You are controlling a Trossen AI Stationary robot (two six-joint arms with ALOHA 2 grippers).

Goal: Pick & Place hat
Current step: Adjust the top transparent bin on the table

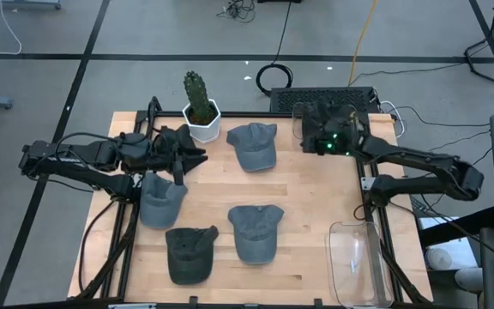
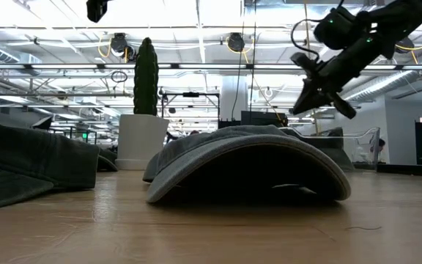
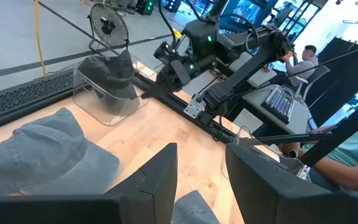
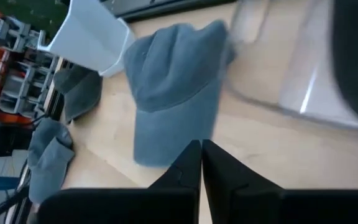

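Note:
Several caps lie flat on the wooden table: grey-blue ones at the far middle (image 1: pixel 253 146), the left (image 1: pixel 161 199) and the near middle (image 1: pixel 256 232), and a dark one (image 1: pixel 189 254) at the near left. Another dark cap (image 3: pixel 110 71) sits in a clear bin (image 1: pixel 309 116) at the far right. My right gripper (image 4: pixel 201 155) hangs shut and empty just beside that bin, above the table (image 1: pixel 311 136). My left gripper (image 3: pixel 201 180) waits open over the table's left part (image 1: pixel 194 154), with nothing between its fingers.
A cactus in a white pot (image 1: pixel 201 116) stands at the far edge, left of the far cap. A second clear bin (image 1: pixel 358 262) stands at the near right corner. Bare wood shows between the caps and the right-hand bins. A person sits beyond the table's right side (image 3: pixel 303 59).

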